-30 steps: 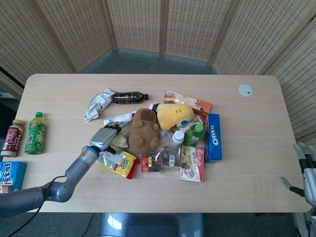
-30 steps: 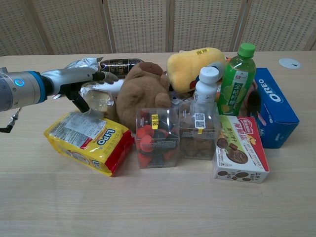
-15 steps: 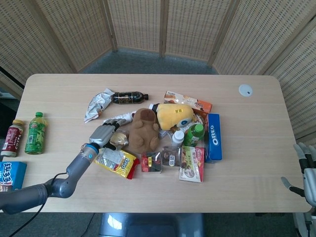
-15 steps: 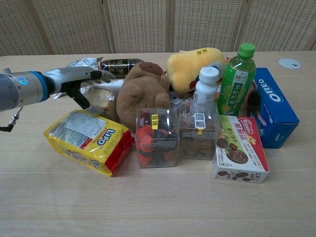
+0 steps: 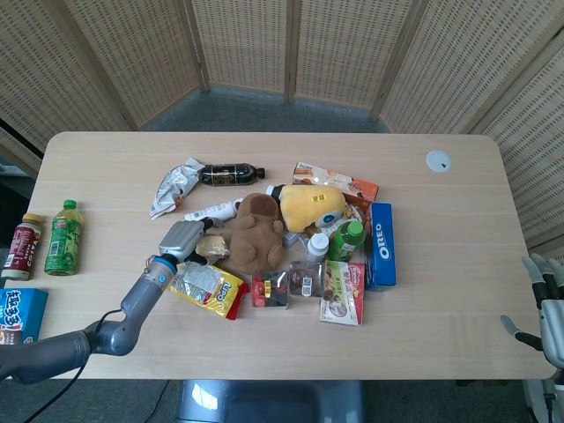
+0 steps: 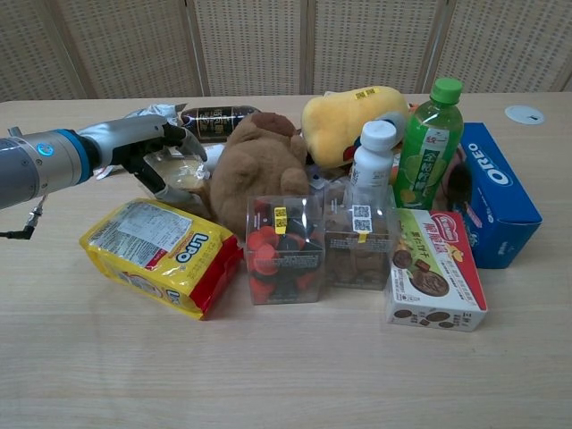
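Clearly the left robot hand [image 6: 147, 147] curls its fingers around a small clear-wrapped bun [image 6: 179, 174], lying left of the brown plush toy [image 6: 259, 165] and just beyond the yellow biscuit pack [image 6: 165, 255]. It looks light, soft and crinkly; grasping across its middle seems safest. Compared with a second ago, the fingers have closed further. The right robot hand [image 5: 548, 304] hangs open beside the tabletop [image 5: 441, 344].

table [image 5: 441, 291]: matt pale wood grain | brown plush toy [image 6: 255, 165]: fuzzy cloth | yellow biscuit pack [image 6: 161, 255]: glossy plastic film | left hand [image 6: 143, 143]: smooth grey metal-look shell
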Available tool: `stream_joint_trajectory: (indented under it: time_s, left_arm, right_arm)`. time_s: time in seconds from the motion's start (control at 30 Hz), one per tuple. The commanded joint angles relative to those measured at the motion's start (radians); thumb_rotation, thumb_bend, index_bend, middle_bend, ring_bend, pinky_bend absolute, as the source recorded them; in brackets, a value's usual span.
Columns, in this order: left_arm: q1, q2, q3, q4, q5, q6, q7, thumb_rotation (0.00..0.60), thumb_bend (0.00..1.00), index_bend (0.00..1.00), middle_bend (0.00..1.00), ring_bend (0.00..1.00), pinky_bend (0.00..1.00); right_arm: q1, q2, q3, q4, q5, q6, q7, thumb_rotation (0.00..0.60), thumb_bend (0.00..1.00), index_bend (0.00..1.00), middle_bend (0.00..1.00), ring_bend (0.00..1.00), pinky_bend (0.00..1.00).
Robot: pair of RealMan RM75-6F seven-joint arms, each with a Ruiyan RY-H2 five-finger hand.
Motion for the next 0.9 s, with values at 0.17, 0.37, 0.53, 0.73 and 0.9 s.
stream_joint_trajectory:
  time_s: [0.17,0.37,0.53,0.73,0.9]
  left_arm:
    - [0.01,0.018,-0.006,-0.019,0.014,0.017,-0.014,0.6,0.3,0.33,0.41,0.59,0.47]
    - [0.032,0.088,-0.007,-0.098,0.05,0.052,-0.02,0.6,0.29,0.34,0.45,0.61,0.48]
    - [0.064,0.196,-0.026,-0.228,0.081,0.108,-0.035,0.6,0.29,0.34,0.45,0.61,0.48]
    - [0.095,0.344,-0.071,-0.408,0.102,0.174,-0.043,0.6,0.29,0.34,0.45,0.61,0.48]
    - [0.109,0.464,-0.124,-0.541,0.098,0.22,-0.038,0.6,0.29,0.34,0.45,0.61,0.48]
  right_arm:
    - [0.001,-0.001,0.0,0.0,-0.001,-0.002,0.002,0.581,0.2,0.0,0.02,0.0,0.0]
    - [0.008,-0.004,0.003,0.002,-0.004,-0.008,0.003,0.584,0.2,0.0,0.02,0.0,0.0]
    - [0.017,-0.01,0.004,0.007,-0.011,-0.017,0.006,0.587,0.2,0.0,0.02,0.0,0.0]
    - [0.029,-0.025,0.003,0.017,-0.023,-0.027,0.016,0.589,0.2,0.0,0.02,0.0,0.0]
    - [0.034,-0.037,0.0,0.025,-0.032,-0.029,0.023,0.586,0.2,0.0,0.02,0.0,0.0]
